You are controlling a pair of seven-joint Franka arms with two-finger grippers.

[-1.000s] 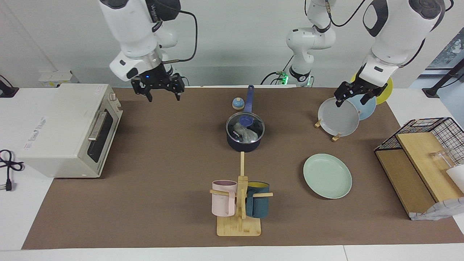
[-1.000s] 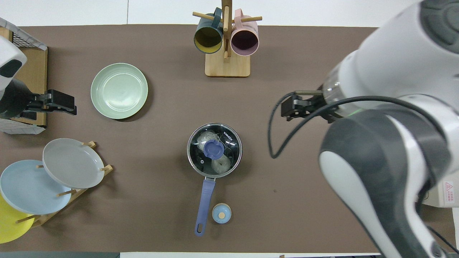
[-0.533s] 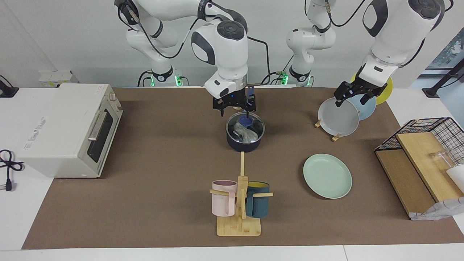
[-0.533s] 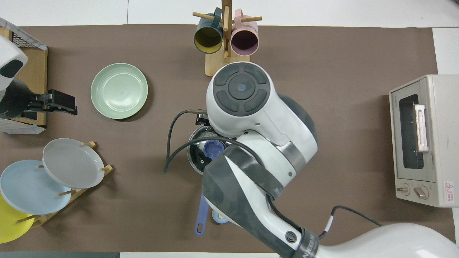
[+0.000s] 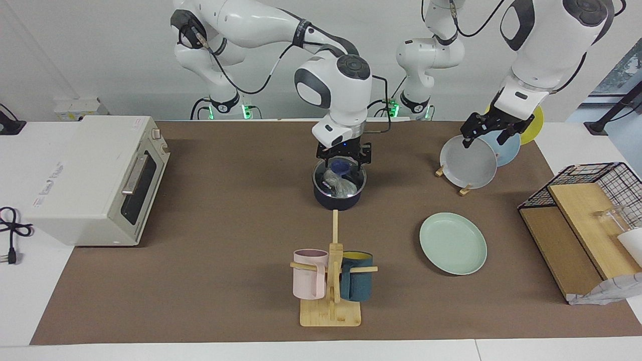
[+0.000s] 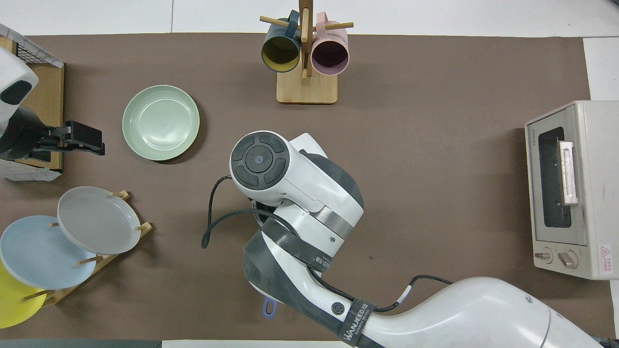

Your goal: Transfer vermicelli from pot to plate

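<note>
The right gripper (image 5: 342,161) is poised, fingers spread, around the lid knob (image 5: 341,165) of the pot (image 5: 339,197) at desk centre. Vermicelli (image 5: 338,183) is seen inside. The knob should be gripped centrally, then lifted straight. The plate (image 5: 453,243) lies at the pot's four o'clock in the facing view. The left gripper (image 5: 490,129), seemingly spread, waits near the plate rack (image 5: 464,189).

The pot (image 5: 337,193) has a dark matt body under a glossy glass lid (image 5: 339,176). The mint plate (image 5: 453,243) looks smooth and glossy. The mug stand (image 5: 331,296) is pale wood, on a matt brown table mat (image 5: 225,225).
</note>
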